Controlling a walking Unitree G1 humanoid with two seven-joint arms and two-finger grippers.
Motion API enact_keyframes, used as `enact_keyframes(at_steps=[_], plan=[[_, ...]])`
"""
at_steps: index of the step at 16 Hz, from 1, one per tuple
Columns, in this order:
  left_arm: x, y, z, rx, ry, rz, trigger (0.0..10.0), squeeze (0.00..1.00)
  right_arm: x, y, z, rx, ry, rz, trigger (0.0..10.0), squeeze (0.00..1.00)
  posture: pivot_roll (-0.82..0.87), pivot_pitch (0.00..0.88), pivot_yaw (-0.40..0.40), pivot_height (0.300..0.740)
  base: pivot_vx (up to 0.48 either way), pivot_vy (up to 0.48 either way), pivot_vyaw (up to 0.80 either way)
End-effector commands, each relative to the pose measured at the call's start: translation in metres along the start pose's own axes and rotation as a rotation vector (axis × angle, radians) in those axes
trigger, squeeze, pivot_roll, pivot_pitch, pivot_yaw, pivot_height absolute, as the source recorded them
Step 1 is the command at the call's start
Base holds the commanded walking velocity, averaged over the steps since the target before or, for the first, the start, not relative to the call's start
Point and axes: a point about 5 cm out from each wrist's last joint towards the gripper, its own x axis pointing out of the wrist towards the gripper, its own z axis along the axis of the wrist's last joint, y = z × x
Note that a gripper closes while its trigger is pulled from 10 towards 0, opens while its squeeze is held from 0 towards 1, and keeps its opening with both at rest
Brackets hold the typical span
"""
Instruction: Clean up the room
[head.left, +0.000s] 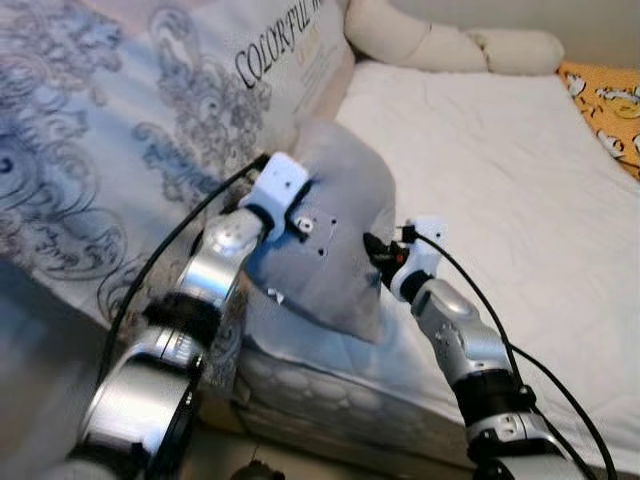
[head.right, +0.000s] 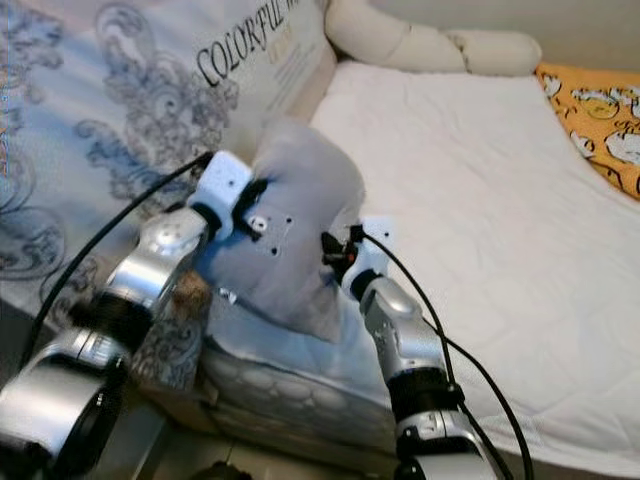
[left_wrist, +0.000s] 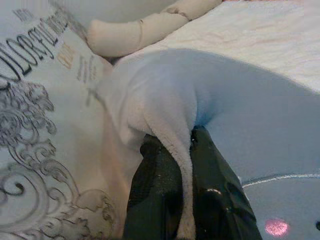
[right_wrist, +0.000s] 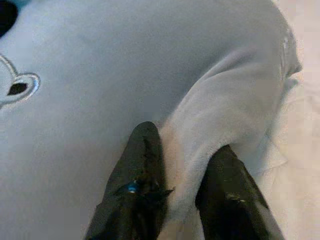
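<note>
Both eye views look down from the head onto the grey pillow (head.left: 340, 230) at the edge of the bed (head.left: 500, 170), from moderate range. Each wrist view looks along its own fingers, very close against that pillow's fabric.

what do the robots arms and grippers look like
Both arms are silver metal with dark joint bands and white housings at the wrists. Black cables loop along each arm. The left gripper and right gripper each have two long, glossy black fingers.
</note>
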Motion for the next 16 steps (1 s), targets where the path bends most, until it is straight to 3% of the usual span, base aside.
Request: enact_keyframes(at_steps=[1,3,8,10,14,16], plan=[[0.007,0.005,0.022,0.057,-0.075,0.018,10.0,0.0,-0.002,-0.005,0.006,-0.009,-0.033,-0.005,10.0,1.0,-0.1,0.0,0.046,0.74,0.0,0.0,0.0],[0.018,0.005,0.034,0.088,-0.097,0.012,10.0,0.0,-0.01,-0.011,0.007,-0.023,-0.055,0.003,10.0,1.0,-0.14,0.0,0.063,0.74,0.0,0.0,0.0],[0.024,0.006,0.039,0.095,-0.095,0.022,10.0,0.0,-0.025,-0.019,0.014,-0.035,-0.096,0.017,10.0,1.0,-0.18,0.0,0.081,0.74,0.0,0.0,0.0],[0.024,0.007,0.037,0.054,-0.095,0.04,10.0,0.0,-0.028,-0.018,0.017,-0.033,-0.105,0.032,10.0,1.0,-0.18,0.0,0.076,0.74,0.0,0.0,0.0],[0.023,0.01,0.027,0.056,-0.05,0.083,10.0,0.0,-0.038,-0.012,0.019,-0.072,-0.103,0.081,10.0,1.0,-0.21,0.0,0.082,0.74,0.0,0.0,0.0],[0.021,0.019,0.025,0.055,-0.023,0.172,10.0,0.0,-0.047,-0.01,0.021,-0.108,-0.094,0.119,10.0,1.0,-0.25,0.0,0.085,0.74,0.0,0.0,0.0]])
